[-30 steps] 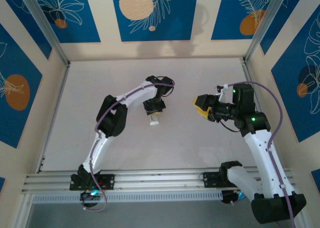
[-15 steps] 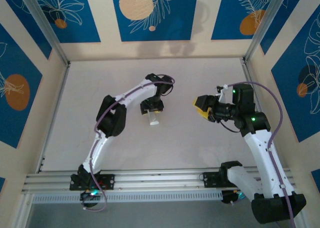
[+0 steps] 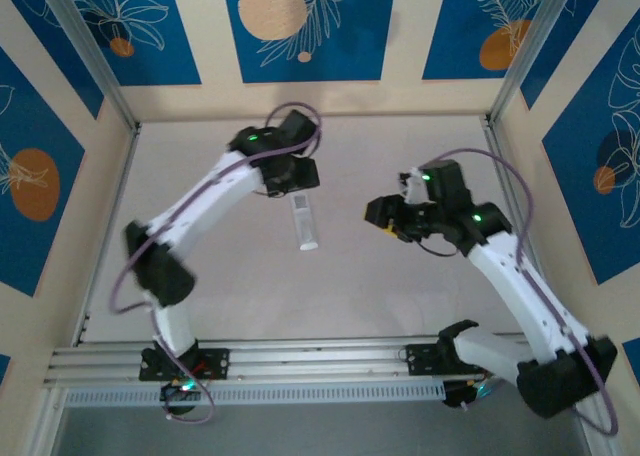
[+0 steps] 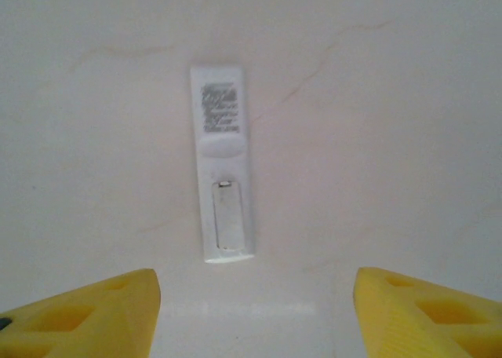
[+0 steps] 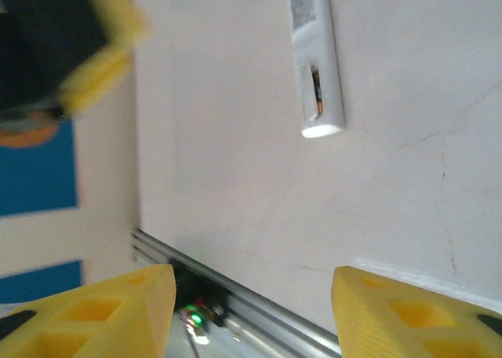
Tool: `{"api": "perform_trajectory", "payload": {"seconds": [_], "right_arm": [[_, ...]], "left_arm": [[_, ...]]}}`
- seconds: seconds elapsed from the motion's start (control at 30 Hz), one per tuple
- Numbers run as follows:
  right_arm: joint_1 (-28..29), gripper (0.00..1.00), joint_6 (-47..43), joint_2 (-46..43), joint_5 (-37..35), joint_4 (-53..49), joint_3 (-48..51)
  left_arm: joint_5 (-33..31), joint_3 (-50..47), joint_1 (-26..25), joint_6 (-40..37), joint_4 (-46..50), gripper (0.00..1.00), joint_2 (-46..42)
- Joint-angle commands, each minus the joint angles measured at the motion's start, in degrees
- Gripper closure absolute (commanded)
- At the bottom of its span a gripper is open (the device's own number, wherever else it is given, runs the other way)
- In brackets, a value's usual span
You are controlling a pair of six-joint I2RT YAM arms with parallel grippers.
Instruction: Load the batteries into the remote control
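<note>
Left claw (image 4: 252, 299) has backed off the remote control (image 4: 223, 193), spread wide (right claw (image 5: 252, 295) half open); battery (image 5: 316, 91) seemingly seated.

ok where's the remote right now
The remote lies flat on the table near the middle of the top view, just below the left gripper and left of the right gripper.
</note>
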State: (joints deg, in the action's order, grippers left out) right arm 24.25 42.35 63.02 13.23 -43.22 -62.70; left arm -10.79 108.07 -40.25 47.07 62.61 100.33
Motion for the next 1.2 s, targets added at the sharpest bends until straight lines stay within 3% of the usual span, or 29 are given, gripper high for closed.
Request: {"api": "perform_trajectory", "payload": {"seconds": [0.0,0.1,0.3,0.5,0.9,1.17], "right_arm": [[8.9,0.49,-6.8,9.4,-14.8,-2.2,-5.4],[12.8,0.53,-10.6,19.9,-20.1,0.0,-9.9],[16.0,0.53,-13.9,38.9,-31.0,-0.8,-21.4],[18.3,0.61,-15.1,52.6,-31.1,-1.8,-31.8],[18.7,0.84,-13.3,58.6,-28.6,-3.5,-34.9],[19.3,0.87,-13.4,59.2,-27.5,-3.3,-34.1]], "left_arm": [[-0.3,-11.7,0.8,-9.9,-13.0,0.34,-16.0],[0.0,-22.7,1.5,-15.8,-18.0,0.34,-28.3],[-9.5,-32.8,2.9,-14.0,-9.9,0.33,-41.3],[-10.7,-43.1,3.5,-14.4,-15.6,0.28,-53.8],[-11.0,-45.6,3.9,-11.3,-16.5,0.17,-52.9],[-10.8,-46.7,4.1,-10.2,-16.9,0.11,-52.5]]}}
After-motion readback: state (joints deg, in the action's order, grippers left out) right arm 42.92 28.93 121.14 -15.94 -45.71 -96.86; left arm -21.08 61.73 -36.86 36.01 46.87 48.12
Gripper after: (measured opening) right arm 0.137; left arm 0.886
